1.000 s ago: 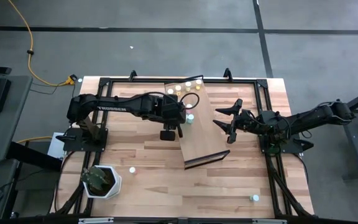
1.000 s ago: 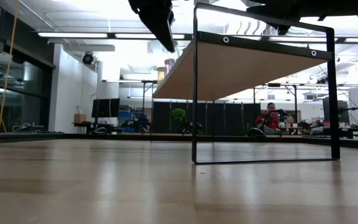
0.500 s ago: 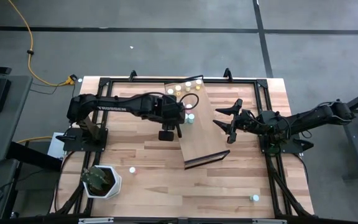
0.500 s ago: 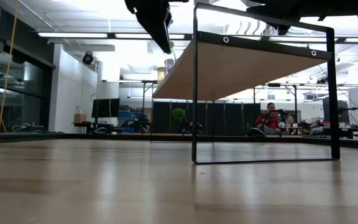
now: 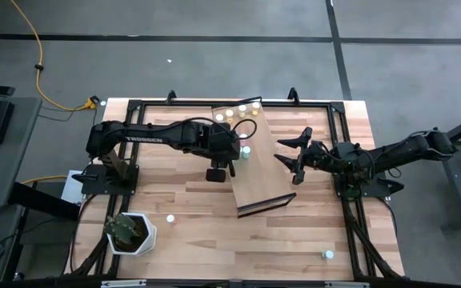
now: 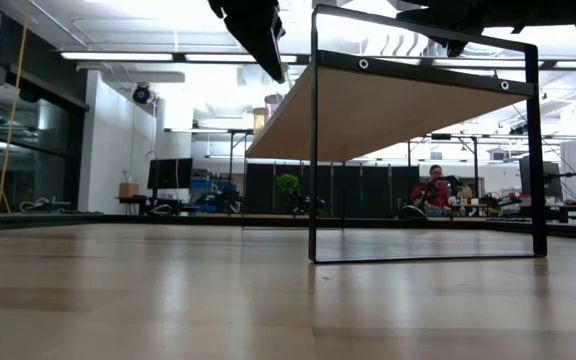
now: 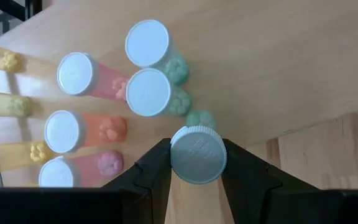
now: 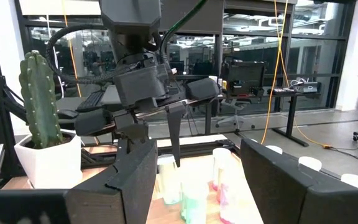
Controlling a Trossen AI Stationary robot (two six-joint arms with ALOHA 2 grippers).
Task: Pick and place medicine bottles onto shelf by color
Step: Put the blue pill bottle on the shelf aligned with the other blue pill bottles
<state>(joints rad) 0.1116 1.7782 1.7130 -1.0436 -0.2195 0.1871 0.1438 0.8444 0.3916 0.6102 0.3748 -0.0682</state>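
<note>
Barely shifted since earlier frames: left gripper [image 7: 197, 163] over shelf [image 5: 256, 172] edge, pinching teal bottle [image 7: 197, 152] by its cap. Just ahead, two more teal bottles [image 7: 157, 68], pink ones [image 7: 89, 78] beside. Butcher-block table [image 5: 190, 232] below; bright workshop behind. Right gripper [image 5: 294, 158] spread wide, empty, across shelf. Cactus pot [image 5: 130, 232] at the table's front left corner.

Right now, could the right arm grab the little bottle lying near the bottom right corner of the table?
Probably yes. The right gripper is open and holds nothing. That little bottle lies alone on bare table, with nothing around it. It lies close to that arm's side, so the way looks free, though the arm would have to swing back.
</note>
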